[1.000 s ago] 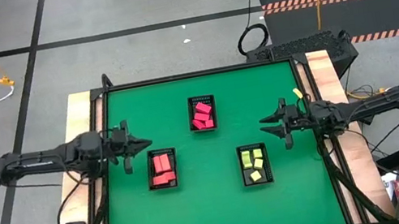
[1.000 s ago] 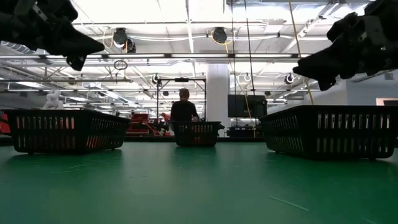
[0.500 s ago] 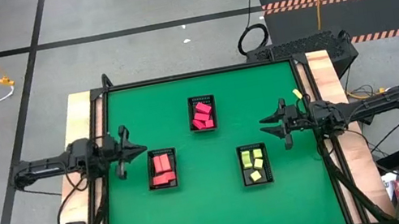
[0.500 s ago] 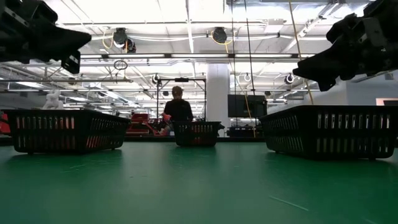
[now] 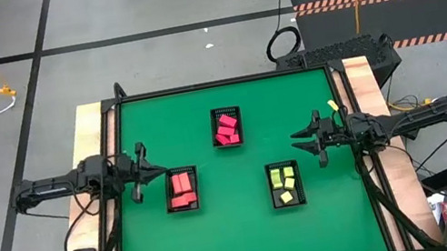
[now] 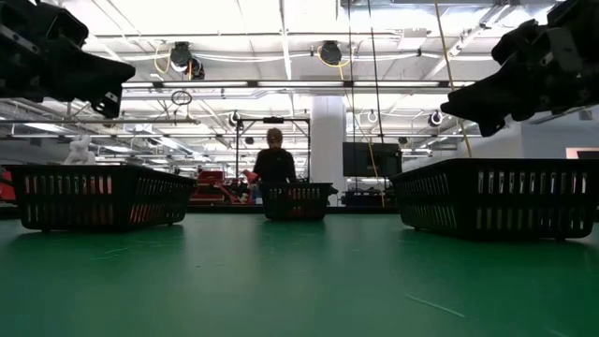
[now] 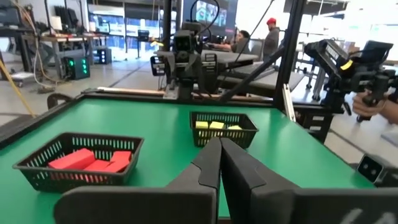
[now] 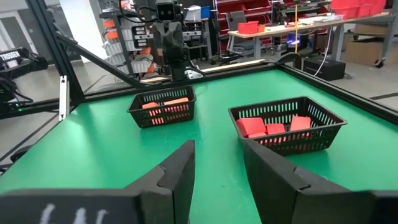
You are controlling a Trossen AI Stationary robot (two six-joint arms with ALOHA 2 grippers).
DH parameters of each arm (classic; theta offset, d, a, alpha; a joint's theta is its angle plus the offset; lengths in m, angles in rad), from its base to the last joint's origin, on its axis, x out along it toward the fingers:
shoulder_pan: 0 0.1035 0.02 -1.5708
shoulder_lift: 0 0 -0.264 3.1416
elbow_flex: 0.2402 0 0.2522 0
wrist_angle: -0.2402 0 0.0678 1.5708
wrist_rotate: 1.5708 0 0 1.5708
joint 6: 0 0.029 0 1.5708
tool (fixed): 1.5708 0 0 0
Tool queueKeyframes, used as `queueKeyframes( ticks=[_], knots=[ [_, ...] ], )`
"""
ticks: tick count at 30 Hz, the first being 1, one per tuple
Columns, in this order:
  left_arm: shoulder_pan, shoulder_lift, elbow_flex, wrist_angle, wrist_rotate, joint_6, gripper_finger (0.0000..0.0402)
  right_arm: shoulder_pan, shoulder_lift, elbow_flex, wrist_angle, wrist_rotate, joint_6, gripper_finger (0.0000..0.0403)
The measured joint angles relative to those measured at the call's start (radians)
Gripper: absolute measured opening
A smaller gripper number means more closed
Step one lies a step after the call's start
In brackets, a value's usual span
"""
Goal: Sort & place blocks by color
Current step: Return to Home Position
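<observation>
Table [image 5: 225, 236] with three black trays [image 5: 167, 191]; left gripper [image 5: 155, 165], closed on nothing, just beside one tray; right gripper [image 5: 297, 142] spread, empty; blocks [image 5: 226, 130] colour-sorted inside the trays, which a low homeward sweep might clip and spill.

Red, salmon, yellow blocks [image 5: 226, 129]; green table [image 5: 224, 232]

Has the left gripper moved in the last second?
Yes. The left gripper has drawn back slightly toward the table's left edge, away from the nearest black tray.
</observation>
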Motion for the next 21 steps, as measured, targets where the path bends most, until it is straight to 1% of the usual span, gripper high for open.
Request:
queueKeyframes(
  ticks=[4, 8, 11, 16, 17, 21],
  knots=[
    [0.0, 0.0, 0.0, 0.0, 0.0, 0.045, 0.0024, 0.0, 0.001, 0.0, 0.0, 0.001, -0.024, 0.013],
    [0.0, 0.0, 0.0, 0.0, 0.0, 0.051, 0.0025, 0.0, 0.001, 0.0, 0.0, 0.002, -0.027, 0.0124],
    [0.0, 0.0, 0.0, 0.0, 0.0, 0.057, 0.0025, 0.0, 0.001, 0.0, 0.001, 0.004, -0.037, 0.0096],
    [0.0, 0.0, 0.0, 0.0, 0.0, 0.057, 0.0026, 0.0, 0.001, 0.0, 0.017, 0.004, -0.081, 0.0015],
    [0.0, 0.0, 0.0, 0.0, 0.0, 0.057, 0.0026, 0.0, 0.001, 0.0, 0.041, 0.004, -0.094, 0.0008],
    [0.0, 0.0, 0.0, 0.0, 0.0, 0.05, 0.0026, 0.0, -0.004, -0.001, 0.18, 0.001, -0.145, 0.0012]
  ],
)
